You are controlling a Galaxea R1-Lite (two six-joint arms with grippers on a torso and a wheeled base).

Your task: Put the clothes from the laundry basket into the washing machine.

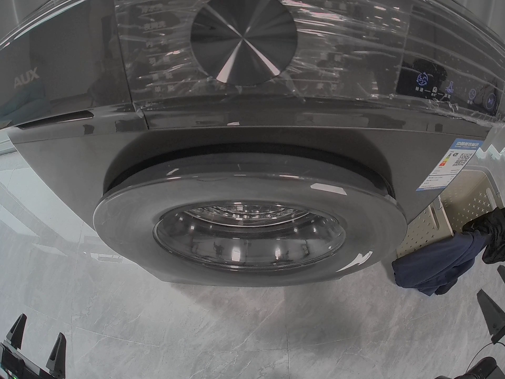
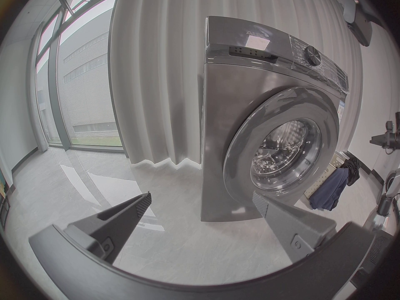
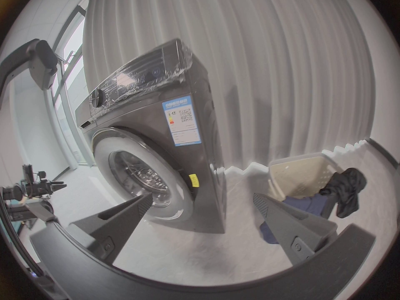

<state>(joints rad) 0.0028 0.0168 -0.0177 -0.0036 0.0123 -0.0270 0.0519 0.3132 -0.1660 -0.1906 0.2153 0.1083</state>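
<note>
Plainly, the coming move turns on the right side. The laundry basket sits at the right edge of the head view, just beside the flank of the washing machine. The right gripper, at the lower right edge there, is much nearer to it than the left gripper in the lower left corner. Both grippers are released, fingers spread, grasping nothing.

A navy garment hangs over the basket's near rim, its long axis slanting from the rim down and left toward the floor. A black garment is bunched on the rim just above it, touching it. The machine's round door looks closed, so I judge it must be opened before any cloth goes in.

The floor is glossy pale grey tile. A white pleated curtain hangs behind the machine, with tall windows beside it.
</note>
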